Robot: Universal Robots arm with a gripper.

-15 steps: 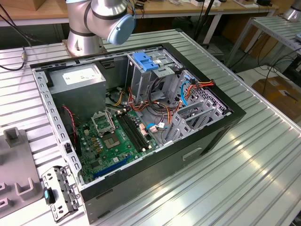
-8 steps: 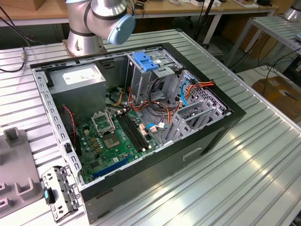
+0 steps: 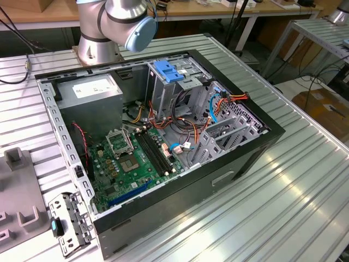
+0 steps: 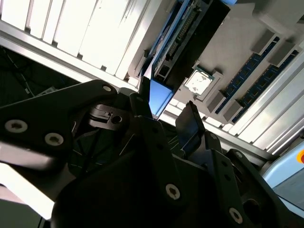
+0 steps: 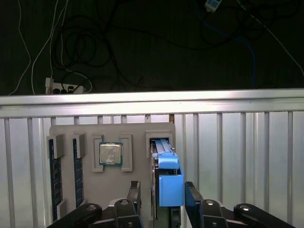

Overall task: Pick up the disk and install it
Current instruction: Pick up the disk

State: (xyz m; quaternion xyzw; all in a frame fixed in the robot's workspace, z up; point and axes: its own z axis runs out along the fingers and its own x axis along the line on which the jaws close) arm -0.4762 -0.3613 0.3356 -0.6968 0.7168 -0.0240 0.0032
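The disk stands on edge in a slot of a grey holder plate, with its blue side rail towards the camera. In both wrist views my gripper straddles the disk from above. One black finger sits on each side of it, with a small gap showing on one side, so the gripper is open. The second wrist view shows the gripper around the blue rail, and the disk's dark body runs away from it.
The holder plate also carries a processor chip and two memory sticks. In the exterior view an open computer case lies on the ribbed metal table, with a drive cage under a blue latch, a power-supply box and a green motherboard.
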